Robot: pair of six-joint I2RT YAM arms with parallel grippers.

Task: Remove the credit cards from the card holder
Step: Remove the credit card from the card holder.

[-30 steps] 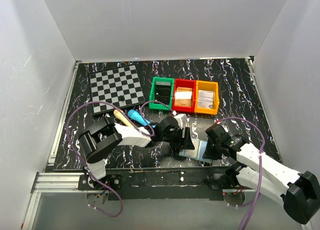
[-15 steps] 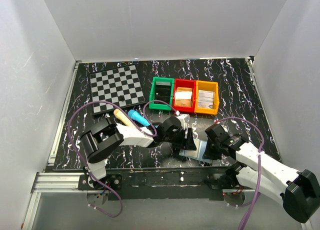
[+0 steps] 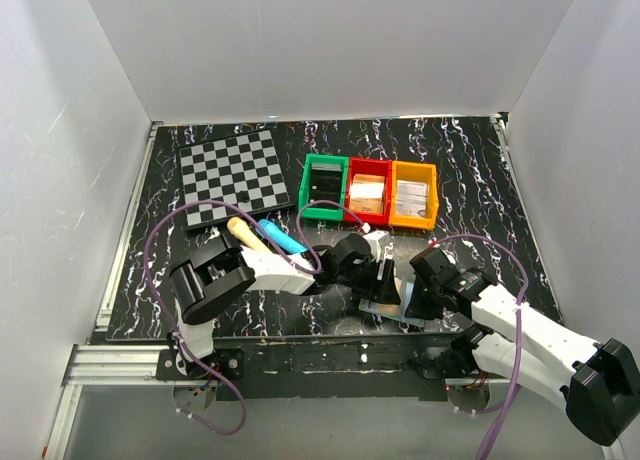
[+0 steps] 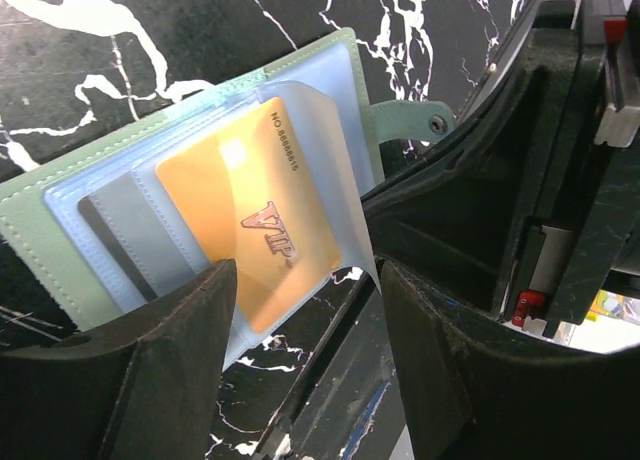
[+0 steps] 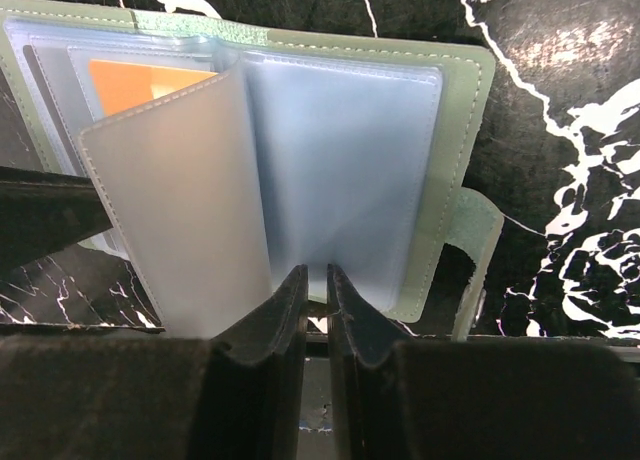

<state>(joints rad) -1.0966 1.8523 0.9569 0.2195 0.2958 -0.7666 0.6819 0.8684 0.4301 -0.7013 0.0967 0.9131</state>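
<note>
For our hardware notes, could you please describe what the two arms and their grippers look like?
Both the left arm and right arm have white links between bulky black joints, each with a thin purple cable looping alongside. The left gripper and right gripper are matte black with thick moulded fingers.

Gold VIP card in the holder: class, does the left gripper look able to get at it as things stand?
Probably yes. The left gripper stands open astride the lower edge of the gold VIP card, while the right gripper pinches the card holder. The clear sleeve over the card could get pinched too.
</note>
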